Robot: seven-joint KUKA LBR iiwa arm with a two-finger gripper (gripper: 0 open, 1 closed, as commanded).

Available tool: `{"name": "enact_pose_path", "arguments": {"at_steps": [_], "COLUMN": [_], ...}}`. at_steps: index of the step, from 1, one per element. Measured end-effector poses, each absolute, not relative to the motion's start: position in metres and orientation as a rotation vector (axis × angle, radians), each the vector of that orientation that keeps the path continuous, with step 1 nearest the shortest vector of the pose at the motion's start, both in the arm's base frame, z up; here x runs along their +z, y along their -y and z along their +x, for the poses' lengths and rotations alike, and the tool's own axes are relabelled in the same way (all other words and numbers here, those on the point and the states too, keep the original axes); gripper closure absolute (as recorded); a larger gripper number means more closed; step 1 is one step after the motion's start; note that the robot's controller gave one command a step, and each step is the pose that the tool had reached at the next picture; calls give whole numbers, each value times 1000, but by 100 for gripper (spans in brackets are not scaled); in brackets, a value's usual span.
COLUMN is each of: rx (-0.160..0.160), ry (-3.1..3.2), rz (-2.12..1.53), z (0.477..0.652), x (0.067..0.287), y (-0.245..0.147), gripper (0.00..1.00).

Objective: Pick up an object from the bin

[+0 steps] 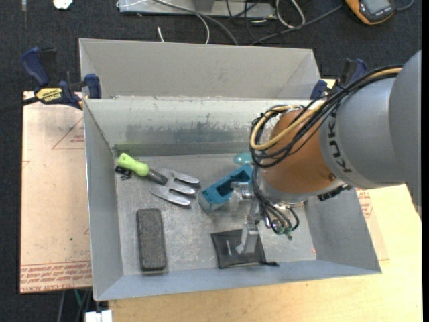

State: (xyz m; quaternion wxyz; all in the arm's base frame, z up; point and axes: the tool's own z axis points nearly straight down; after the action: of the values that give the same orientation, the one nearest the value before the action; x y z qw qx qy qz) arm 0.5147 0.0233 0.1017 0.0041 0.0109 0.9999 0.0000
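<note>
We are watching the gripper (250, 237) hanging low over a dark, flat, squarish piece (228, 248) that is lying on the floor of the bin (100, 200), close to the front wall and right of the middle. We cannot tell whether the gripper is spread or pressed together, nor whether it is touching the piece. We are judging the piece thin, light and probably soft, so weight is not worrying us. Its flatness is, since a sheet lying flush offers little to pinch. We are favouring a hold across one edge or any lifted corner. A blue plastic thing (218, 192) is lying just behind it, with a green-handled fork (157, 175) and a grey block (151, 240) well apart.
</note>
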Motion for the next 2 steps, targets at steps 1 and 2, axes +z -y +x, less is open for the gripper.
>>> {"name": "enact_pose_path", "arguments": {"at_steps": [1, 2], "rx": [-3, -3], "ry": [-3134, -3134], "rz": [98, 97], "z": [489, 489], "x": [70, 70], "y": [-12, -12], "gripper": [100, 100]}}
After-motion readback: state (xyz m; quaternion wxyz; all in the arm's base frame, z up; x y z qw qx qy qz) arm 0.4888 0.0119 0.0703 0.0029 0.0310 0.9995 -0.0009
